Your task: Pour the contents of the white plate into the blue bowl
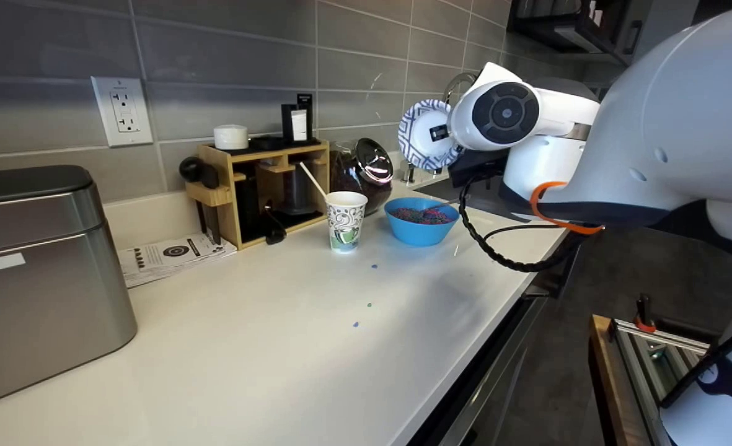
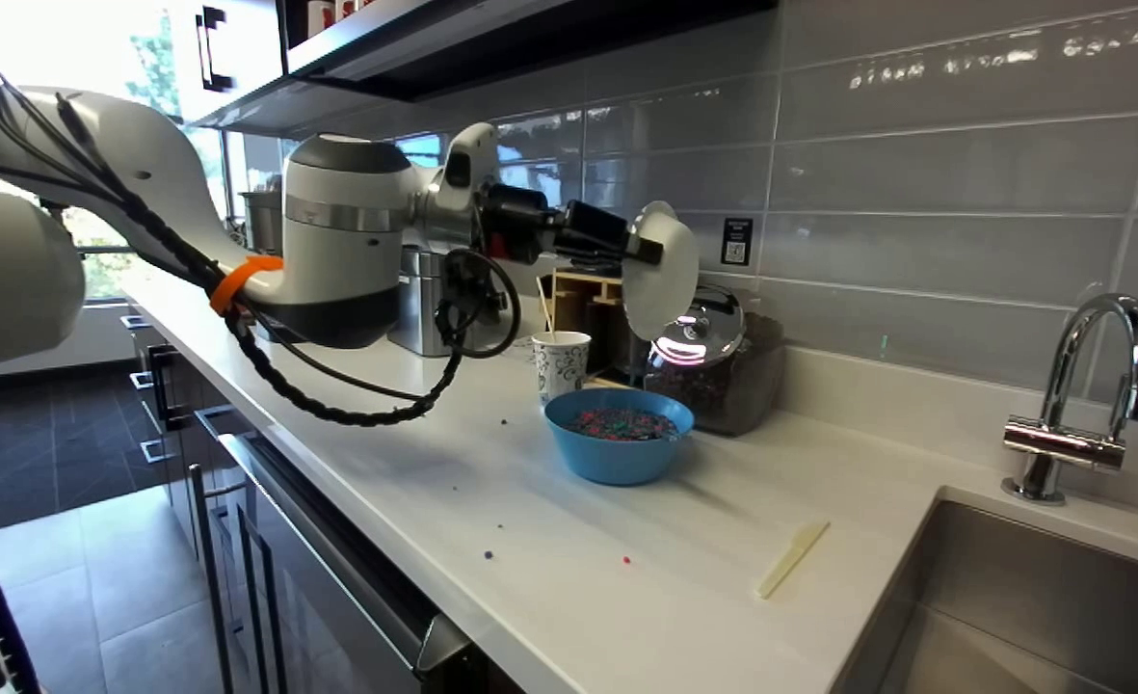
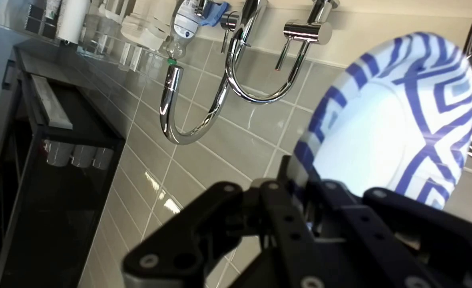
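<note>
As the pincer (image 3: 301, 175) is clamping the plate (image 3: 359, 140), steeply tipped and looking bare, above the bowl (image 2: 617, 463) where bits (image 2: 621, 424) are lying, the pour is seemingly finishing, with the next move calling for levelling and swinging clear!

In an exterior view, a patterned paper cup (image 2: 562, 361) and lidded jar (image 2: 723, 371) stand on the tabletop (image 2: 569, 525), lower than the gripper (image 2: 648, 247); a pale knife (image 2: 793, 559) and chrome faucet (image 2: 1060, 441) appear right of it.
</note>
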Robot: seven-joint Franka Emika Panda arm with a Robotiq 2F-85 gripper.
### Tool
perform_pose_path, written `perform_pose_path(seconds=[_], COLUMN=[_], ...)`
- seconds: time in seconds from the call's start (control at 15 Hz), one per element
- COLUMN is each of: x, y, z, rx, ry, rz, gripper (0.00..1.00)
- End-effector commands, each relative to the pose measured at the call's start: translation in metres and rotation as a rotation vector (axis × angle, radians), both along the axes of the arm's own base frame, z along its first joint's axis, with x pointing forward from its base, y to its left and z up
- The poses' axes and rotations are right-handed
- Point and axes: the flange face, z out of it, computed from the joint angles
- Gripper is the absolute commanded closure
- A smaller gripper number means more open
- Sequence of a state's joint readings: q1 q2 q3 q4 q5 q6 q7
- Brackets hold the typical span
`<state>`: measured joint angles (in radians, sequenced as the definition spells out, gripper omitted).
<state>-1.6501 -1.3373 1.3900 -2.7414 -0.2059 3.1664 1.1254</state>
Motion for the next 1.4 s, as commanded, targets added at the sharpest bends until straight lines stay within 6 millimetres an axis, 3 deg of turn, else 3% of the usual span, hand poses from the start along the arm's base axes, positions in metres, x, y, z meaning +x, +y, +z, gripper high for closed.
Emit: perform_pose_path(seconds=[0.0, 0.27, 0.93, 1.33], x=[0.000, 0.000, -0.039, -0.057], y=[0.003, 0.002, -0.078, -0.106], z=[-0.008, -0.008, 0.028, 0.046], rx=[-0.054, -0.040, 0.313, 0.528], ry=[-0.013, -0.009, -0.048, -0.059], rz=[0.030, 0.021, -0.127, -0.145], gripper=[0.99, 0.99, 0.99, 0.99])
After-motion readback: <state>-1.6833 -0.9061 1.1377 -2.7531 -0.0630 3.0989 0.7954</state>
